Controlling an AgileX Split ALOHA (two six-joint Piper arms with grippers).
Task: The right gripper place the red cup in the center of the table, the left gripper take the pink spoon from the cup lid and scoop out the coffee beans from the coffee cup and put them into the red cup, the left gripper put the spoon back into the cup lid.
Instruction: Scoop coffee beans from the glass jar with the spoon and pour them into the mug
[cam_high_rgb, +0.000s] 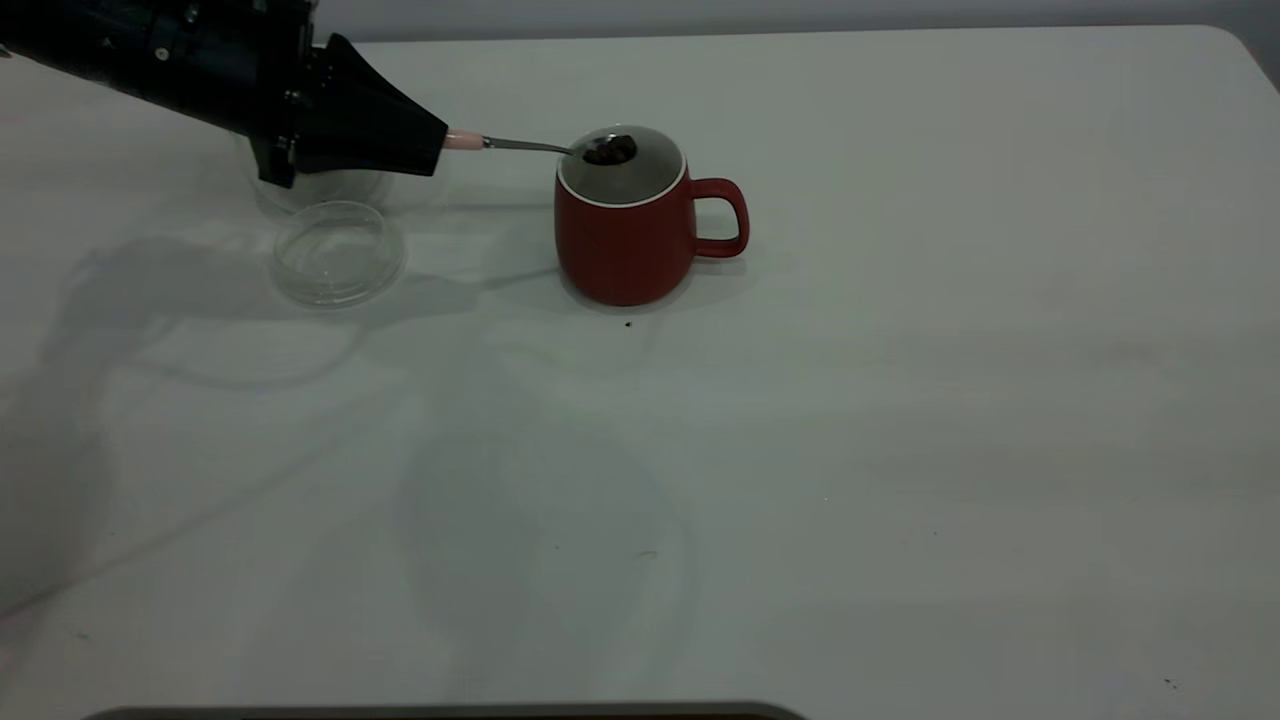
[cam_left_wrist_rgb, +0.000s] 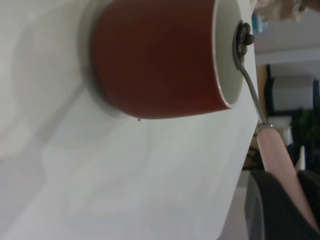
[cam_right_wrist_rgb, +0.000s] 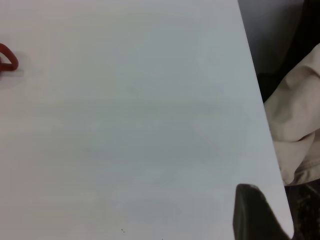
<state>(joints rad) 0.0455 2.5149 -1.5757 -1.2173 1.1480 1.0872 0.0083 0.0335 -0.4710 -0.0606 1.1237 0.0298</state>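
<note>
The left end effector (cam_high_rgb: 440, 150), at the upper left of the exterior frame, is gripping the pink spoon (cam_high_rgb: 500, 143) by its handle, jaws closed on it. The spoon's long axis is running roughly level toward frame right, its bowl carrying the coffee beans (cam_high_rgb: 610, 151) directly over the mouth of the red cup (cam_high_rgb: 625, 235), which is standing upper centre on the surface (cam_high_rgb: 900, 450). Tipping the bowl looks like the next step. The cup lid (cam_high_rgb: 338, 252) is lying empty below the end effector. The right end effector (cam_right_wrist_rgb: 257, 215) is barely showing; its opening cannot be told.
</note>
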